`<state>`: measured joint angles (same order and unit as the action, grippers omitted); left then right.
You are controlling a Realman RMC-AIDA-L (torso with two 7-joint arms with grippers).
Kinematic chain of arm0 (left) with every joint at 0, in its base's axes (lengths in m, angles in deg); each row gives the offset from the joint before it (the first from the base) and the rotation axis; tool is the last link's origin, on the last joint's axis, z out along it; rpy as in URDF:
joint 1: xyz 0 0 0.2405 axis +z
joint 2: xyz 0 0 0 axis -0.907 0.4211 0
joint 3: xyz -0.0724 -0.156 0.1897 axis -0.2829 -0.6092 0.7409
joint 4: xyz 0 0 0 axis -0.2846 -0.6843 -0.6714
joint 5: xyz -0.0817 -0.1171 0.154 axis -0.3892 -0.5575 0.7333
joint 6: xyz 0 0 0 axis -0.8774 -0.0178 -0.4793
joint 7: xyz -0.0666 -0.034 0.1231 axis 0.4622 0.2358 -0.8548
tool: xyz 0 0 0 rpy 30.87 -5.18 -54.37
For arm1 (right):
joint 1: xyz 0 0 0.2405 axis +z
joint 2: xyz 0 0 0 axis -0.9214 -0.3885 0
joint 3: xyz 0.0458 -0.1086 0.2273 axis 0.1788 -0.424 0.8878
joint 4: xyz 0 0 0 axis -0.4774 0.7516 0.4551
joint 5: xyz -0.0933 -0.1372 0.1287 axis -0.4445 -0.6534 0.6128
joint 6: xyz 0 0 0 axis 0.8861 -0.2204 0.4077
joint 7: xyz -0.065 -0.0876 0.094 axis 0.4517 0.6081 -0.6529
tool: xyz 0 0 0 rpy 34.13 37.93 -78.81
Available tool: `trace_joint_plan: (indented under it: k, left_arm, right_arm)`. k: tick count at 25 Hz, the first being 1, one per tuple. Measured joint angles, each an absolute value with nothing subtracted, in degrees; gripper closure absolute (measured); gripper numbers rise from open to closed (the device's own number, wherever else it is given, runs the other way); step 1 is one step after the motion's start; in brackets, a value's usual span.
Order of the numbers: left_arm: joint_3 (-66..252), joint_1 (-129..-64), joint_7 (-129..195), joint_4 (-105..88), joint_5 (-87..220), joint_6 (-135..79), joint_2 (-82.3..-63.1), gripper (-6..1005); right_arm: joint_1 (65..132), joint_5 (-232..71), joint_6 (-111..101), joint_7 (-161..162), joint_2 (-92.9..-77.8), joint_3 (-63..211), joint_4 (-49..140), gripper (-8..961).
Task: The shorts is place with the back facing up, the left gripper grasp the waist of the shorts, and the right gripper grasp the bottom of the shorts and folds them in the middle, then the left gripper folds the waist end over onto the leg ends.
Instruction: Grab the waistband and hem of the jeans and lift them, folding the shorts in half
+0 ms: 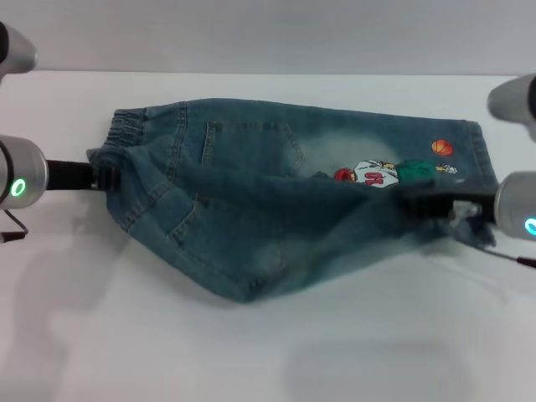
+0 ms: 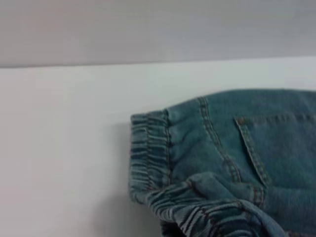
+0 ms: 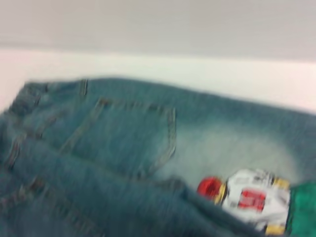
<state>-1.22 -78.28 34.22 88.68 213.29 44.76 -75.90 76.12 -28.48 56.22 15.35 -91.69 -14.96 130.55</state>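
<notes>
Left gripper (image 1: 107,177) at 9 o'clock, jaws clamped on the waist of the shorts (image 1: 126,134), pinching that ruffled band off the table (image 1: 268,352)! Right gripper (image 1: 435,205) over at 3 o'clock, closed on the bottom of the shorts (image 1: 477,151) just under the cartoon print (image 1: 381,173). Between the 2, the shorts (image 1: 276,209) hang stretched across the centre, near half lifted and sagging toward 6 o'clock, far half flat with 1 patch pocket (image 1: 251,146) showing and an orange ball (image 1: 441,147) by the hem
</notes>
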Motion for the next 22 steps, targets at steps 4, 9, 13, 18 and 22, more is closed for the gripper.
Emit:
trace_joint_plan:
  k: [4,9,13,18,22]
  left_arm:
    - [-1.25,-76.82,35.26,88.79,213.27,40.76,-75.90,778]
    - [-1.04,-75.66,36.04,88.16,213.10,35.12,-75.87,779]
    - [-0.65,-75.48,36.06,86.41,213.00,30.21,-75.93,780]
    - [-0.29,-76.00,35.83,83.71,212.06,25.27,-75.92,781]
    - [-0.17,-76.97,35.46,81.64,211.20,23.02,-75.84,782]
  right_arm:
    - [73.31,-21.81,45.43,22.74,-91.85,-14.66,128.68,935]
    - [71.42,-13.42,34.73,32.66,-91.87,-14.99,125.02,934]
    - [71.62,-3.13,22.16,45.23,-91.83,-15.72,119.37,934]
    - [72.75,6.59,7.50,57.24,-91.81,-18.80,114.64,933]
    - [72.99,7.66,1.13,57.52,-91.86,-19.68,113.72,933]
